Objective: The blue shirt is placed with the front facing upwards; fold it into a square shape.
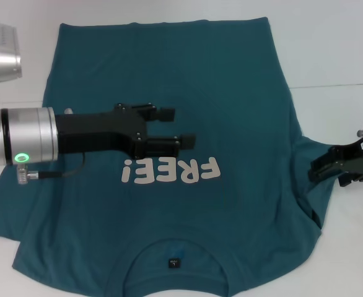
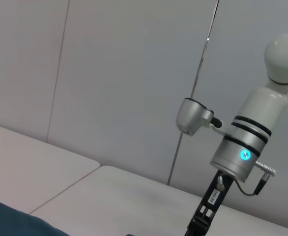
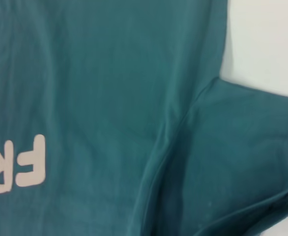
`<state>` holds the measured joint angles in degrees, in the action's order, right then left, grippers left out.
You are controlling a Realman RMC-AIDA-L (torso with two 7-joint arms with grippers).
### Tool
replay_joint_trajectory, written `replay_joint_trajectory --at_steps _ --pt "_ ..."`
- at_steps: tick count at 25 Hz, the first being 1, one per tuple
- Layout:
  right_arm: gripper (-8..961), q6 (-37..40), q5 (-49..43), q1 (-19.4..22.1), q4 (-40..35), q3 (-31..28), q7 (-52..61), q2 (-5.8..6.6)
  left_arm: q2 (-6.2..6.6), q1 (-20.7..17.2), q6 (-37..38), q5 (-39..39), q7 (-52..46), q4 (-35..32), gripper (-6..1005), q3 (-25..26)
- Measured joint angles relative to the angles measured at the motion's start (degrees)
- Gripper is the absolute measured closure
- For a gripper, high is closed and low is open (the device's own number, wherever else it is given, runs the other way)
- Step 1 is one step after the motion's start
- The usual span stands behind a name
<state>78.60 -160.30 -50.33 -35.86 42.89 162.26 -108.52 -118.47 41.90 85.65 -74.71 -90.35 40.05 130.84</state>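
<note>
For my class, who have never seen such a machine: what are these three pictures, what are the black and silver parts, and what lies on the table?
It is a robot with two arms, each ending in a gripper. The head picture looks down from the robot's head. A blue shirt lies flat on a white table, print up, collar nearest the robot. The left gripper reaches over the shirt's middle, fingers apart, holding nothing. The right gripper is at the shirt's right sleeve; its grip cannot be made out. The other two pictures come from cameras on the wrists: the left one looks across at the right arm and a wall, the right one looks closely at the shirt's sleeve seam.
</note>
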Motion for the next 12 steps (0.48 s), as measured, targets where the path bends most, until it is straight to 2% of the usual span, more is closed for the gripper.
replay_joint_trajectory --at_steps 12 --pt "307 -1.4 -0.4 -1.4 0.6 4.1 1.3 -0.26 0.23 0.7 -0.4 0.0 -0.1 -0.3 155 0.0"
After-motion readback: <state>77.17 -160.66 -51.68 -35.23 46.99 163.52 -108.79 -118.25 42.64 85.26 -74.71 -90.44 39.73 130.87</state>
